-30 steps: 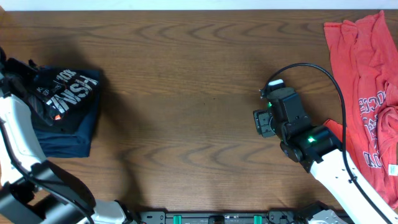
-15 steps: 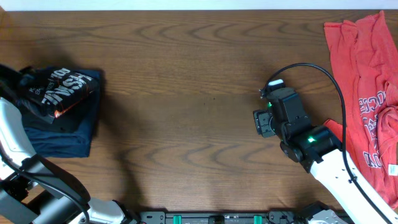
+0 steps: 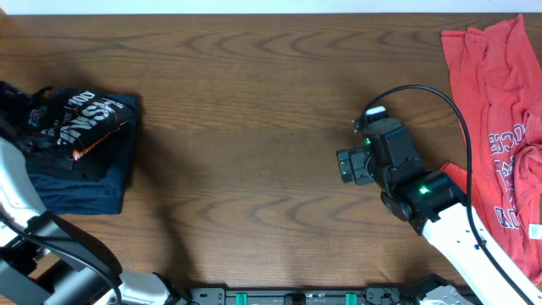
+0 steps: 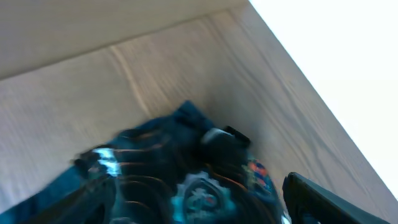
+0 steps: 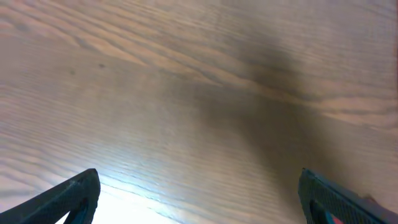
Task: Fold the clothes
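Observation:
A black printed shirt lies folded on top of a folded navy garment at the table's left edge. In the left wrist view the same printed shirt shows blurred just under my left gripper. Its jaws stand wide apart over the cloth and hold nothing. A red shirt lies crumpled and unfolded at the far right. My right gripper hovers open over bare wood right of centre, well left of the red shirt. The right wrist view shows both fingertips with only table between them.
The brown wooden table runs between the dark pile and the right arm. A black cable loops from the right arm towards the red shirt. The left arm's white link lies along the left edge beside the pile.
My left gripper has opened and let go of the black shirt, which now rests on the navy pile. The right gripper has opened wider; its arm has stayed put.

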Robot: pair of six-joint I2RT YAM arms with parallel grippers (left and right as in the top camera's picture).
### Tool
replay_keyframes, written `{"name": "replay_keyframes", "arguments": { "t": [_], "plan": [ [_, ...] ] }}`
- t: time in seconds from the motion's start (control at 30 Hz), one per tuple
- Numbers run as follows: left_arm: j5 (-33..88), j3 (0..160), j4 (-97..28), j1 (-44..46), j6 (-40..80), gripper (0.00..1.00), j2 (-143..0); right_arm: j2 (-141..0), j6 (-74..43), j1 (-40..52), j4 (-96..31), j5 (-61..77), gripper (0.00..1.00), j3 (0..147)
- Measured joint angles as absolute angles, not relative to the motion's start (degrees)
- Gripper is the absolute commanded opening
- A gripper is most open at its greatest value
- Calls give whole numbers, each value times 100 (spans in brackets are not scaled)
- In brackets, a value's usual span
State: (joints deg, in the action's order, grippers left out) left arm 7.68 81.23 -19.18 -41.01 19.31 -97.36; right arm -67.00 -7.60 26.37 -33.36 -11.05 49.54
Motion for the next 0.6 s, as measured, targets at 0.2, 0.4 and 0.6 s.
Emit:
{"name": "replay_keyframes", "arguments": {
  "t": [0.2,0.4,0.6],
  "plan": [
    [945,8123,-1959,-3245,1413,92,-9581,-6700,-827,2635,-2790,-766,99,4956],
    [1041,8128,-2609,-1441,923,98,-9105,-6700,-1334,2287,-1997,-626,99,4956],
    [856,8121,-4097,384,578,98,-9076,-6711,-1509,1251,-1791,-414,99,4965]
  ]
}}
